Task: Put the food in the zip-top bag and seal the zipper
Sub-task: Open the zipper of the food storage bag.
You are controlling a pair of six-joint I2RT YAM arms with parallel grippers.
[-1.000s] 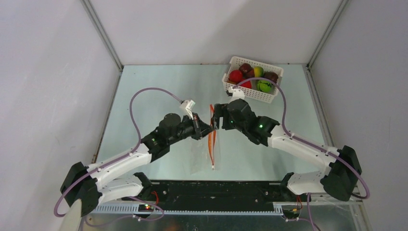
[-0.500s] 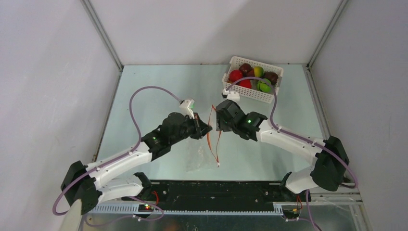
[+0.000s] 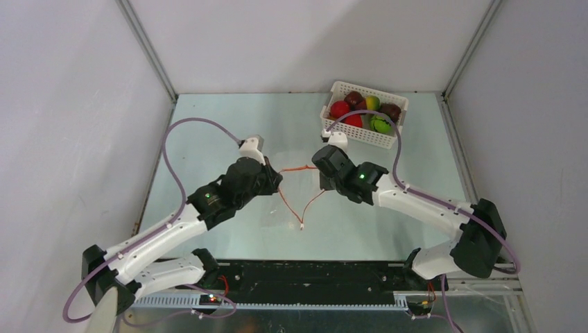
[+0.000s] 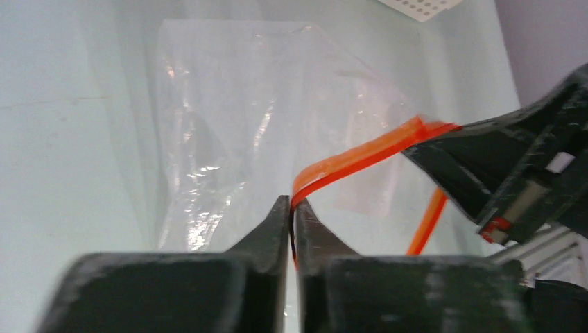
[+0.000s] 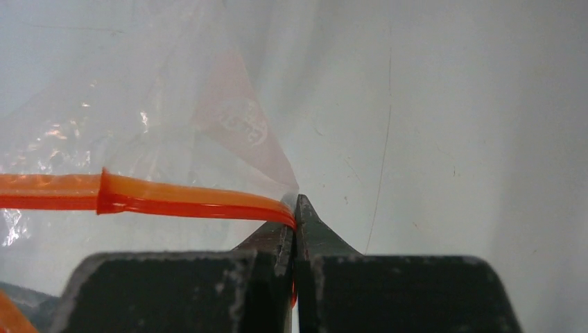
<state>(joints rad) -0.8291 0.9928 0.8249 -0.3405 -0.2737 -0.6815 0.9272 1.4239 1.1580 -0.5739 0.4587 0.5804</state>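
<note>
I work on a pale green, faintly glossy surface [image 3: 291, 118] boxed in by plain grey walls: a back wall [image 3: 305, 41], a left wall [image 3: 62, 139] and a right wall [image 3: 527, 104]. Metal corner strips [image 3: 147, 48] run up where they meet. A black rail [image 3: 312, 274] edges the near side. The light is soft and even.

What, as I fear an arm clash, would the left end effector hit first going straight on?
Likely the clear zip-top bag, just past the zipper it pinches; the right end effector sits off to one side of that line, though depth is unclear.
</note>
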